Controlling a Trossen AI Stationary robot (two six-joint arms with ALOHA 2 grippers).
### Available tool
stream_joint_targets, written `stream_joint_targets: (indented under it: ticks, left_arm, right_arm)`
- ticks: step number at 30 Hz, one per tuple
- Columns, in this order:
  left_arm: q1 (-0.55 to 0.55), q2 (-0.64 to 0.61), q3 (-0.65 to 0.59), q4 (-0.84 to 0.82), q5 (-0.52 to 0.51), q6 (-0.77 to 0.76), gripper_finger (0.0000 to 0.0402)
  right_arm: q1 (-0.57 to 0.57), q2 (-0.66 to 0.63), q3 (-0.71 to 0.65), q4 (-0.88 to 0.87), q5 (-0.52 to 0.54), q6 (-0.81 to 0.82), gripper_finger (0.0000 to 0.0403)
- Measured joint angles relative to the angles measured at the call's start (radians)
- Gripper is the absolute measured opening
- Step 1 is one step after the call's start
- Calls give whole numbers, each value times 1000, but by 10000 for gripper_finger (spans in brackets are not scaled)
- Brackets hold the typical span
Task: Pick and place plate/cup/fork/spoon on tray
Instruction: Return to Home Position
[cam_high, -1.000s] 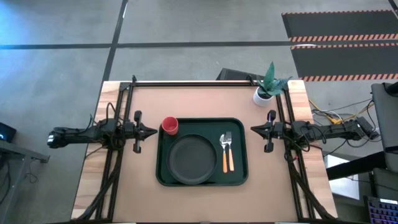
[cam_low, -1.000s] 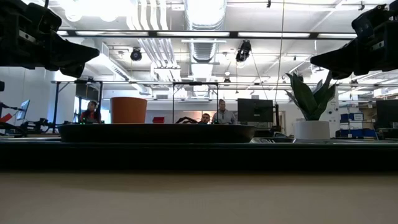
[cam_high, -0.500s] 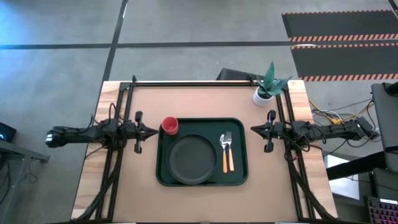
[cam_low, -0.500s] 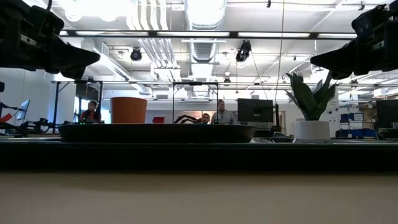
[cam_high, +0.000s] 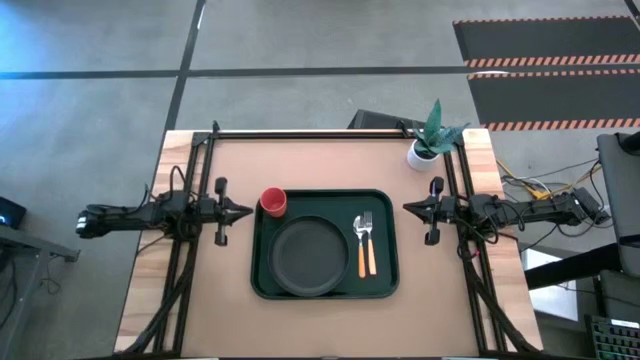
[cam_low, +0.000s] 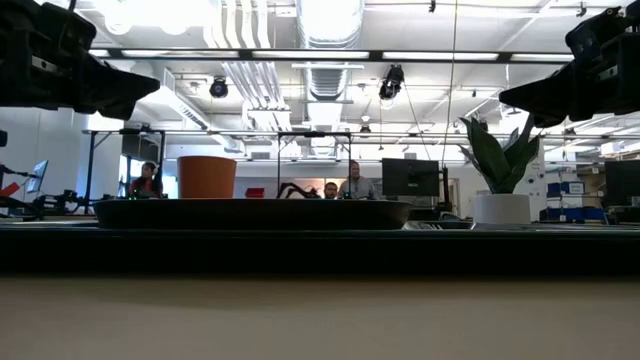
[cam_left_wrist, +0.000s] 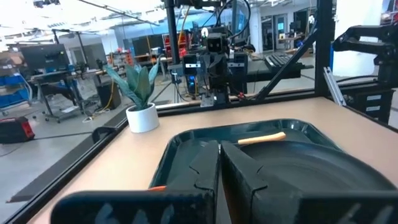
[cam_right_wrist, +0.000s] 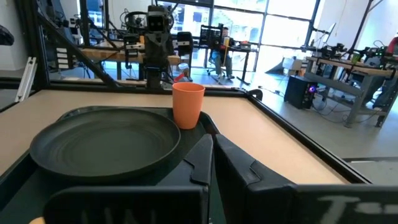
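Observation:
The dark green tray (cam_high: 386, 275) lies in the middle of the table. On it rest the dark round plate (cam_high: 308, 256), the red cup (cam_high: 273, 202) upright in its far left corner, and the orange-handled fork (cam_high: 362, 245) and spoon (cam_high: 370, 250) side by side on its right part. My left gripper (cam_high: 247, 211) hangs shut just left of the tray, pointing level at it. My right gripper (cam_high: 407, 208) hangs shut just right of the tray, facing the left one. In the wrist views both fingertip pairs are closed, the left (cam_left_wrist: 219, 163) and the right (cam_right_wrist: 211, 155), with nothing between them.
A white pot with a green plant (cam_high: 423, 152) stands at the table's far right corner. Black rails (cam_high: 330, 133) run along the far edge and both sides. Bare tabletop lies near and far of the tray. People sit at desks in the room beyond.

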Motion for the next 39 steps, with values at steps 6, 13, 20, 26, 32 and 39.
stream_joint_targets:
  ticks: [6, 13, 20, 26, 32, 39]
  left_arm:
    - [0, -4, 14, -45, 16, 29, 0]
    - [0, -1, 51, -144, 10, 22, 0]
    - [0, 0, 56, -147, 4, 19, 0]
    - [0, 11, 49, -115, 4, 19, 0]
    - [0, 12, 49, -106, 5, 19, 0]
    - [0, 12, 49, -98, 5, 18, 0]
  right_arm:
    - [0, 0, 0, 0, 0, 0, 9]
    - [0, 0, 0, 0, 0, -25, 9]
    - [0, 0, 0, 0, 0, -27, 9]
    - [0, 0, 0, 0, 0, -27, 9]
    - [0, 0, 0, 0, 0, -27, 9]
    - [0, 0, 0, 0, 0, 29, 9]
